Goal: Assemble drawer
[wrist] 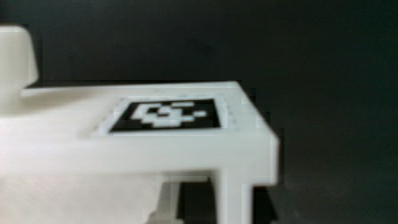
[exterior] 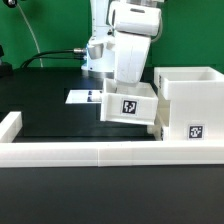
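Observation:
The large white housing [exterior: 190, 98], open at the top and with a tag on its front, stands at the exterior view's right against the border rail. A small white tray [exterior: 128, 106] with a tag on its face hangs slightly tilted just left of the housing, above the black mat. My gripper [exterior: 131, 88] comes down from above and is shut on the tray's wall. In the wrist view the tray's tagged face [wrist: 169, 116] fills the middle, part of the housing [wrist: 16, 60] shows beside it, and my gripper [wrist: 206, 205] sits at the edge of the picture.
A long low white border rail [exterior: 90, 153] runs along the front with a raised end at the exterior view's left [exterior: 10, 124]. The marker board [exterior: 85, 96] lies behind the tray. A black cable [exterior: 50, 55] runs at the back left.

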